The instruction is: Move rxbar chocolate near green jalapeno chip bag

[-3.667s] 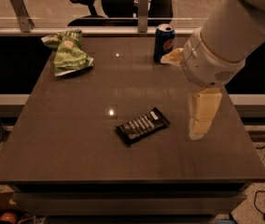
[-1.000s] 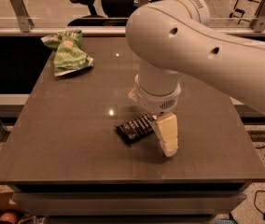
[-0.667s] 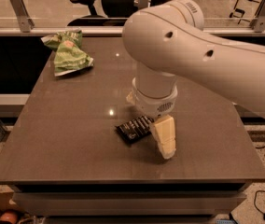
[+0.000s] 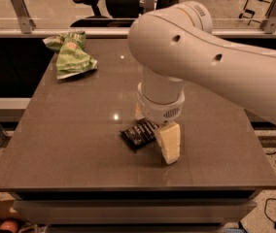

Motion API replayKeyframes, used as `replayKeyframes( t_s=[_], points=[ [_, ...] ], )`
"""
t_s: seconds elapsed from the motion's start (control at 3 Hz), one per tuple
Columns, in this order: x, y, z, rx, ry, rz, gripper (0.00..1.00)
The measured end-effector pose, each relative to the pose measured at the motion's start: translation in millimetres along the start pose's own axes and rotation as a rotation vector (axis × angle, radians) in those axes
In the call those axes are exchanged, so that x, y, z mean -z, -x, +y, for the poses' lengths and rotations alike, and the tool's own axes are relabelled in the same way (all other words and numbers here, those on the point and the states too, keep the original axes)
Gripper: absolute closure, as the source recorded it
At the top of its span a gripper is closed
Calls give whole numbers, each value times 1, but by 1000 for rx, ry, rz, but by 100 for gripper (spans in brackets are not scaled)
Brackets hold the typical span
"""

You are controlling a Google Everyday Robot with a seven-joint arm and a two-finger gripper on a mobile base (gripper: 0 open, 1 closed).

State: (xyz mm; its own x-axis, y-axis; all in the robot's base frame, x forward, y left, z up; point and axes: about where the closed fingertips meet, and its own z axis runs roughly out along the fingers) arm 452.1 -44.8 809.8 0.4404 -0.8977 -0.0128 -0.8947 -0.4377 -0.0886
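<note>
The rxbar chocolate [image 4: 137, 134], a flat black wrapper with white lettering, lies on the dark table [image 4: 70, 144] near its middle front. My gripper [image 4: 154, 127] has come down over the bar's right end, open. One cream finger [image 4: 169, 142] stands in front of the bar and the other shows behind it. The bar lies flat on the table between them. The green jalapeno chip bag [image 4: 71, 55] lies crumpled at the table's far left corner, well apart from the bar. My large white arm [image 4: 196, 57] hides the table's far right part.
A railing with metal posts [image 4: 19, 4] runs behind the table, with office chairs [image 4: 104, 4] beyond it. The table's front edge [image 4: 128, 187] is some way below the bar. Bare tabletop lies between the bar and the chip bag.
My gripper has moved from the table's right side leftward onto the bar's right end. Over the last second it shifted slightly left and settled lower. The bar and the bag have not moved.
</note>
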Motion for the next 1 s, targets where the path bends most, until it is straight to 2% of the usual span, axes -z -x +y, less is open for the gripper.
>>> replayKeyframes(
  t_s=[0.67, 1.0],
  points=[
    [11, 0, -1, 0, 0, 0, 88],
    [13, 0, -1, 0, 0, 1, 100]
  ],
)
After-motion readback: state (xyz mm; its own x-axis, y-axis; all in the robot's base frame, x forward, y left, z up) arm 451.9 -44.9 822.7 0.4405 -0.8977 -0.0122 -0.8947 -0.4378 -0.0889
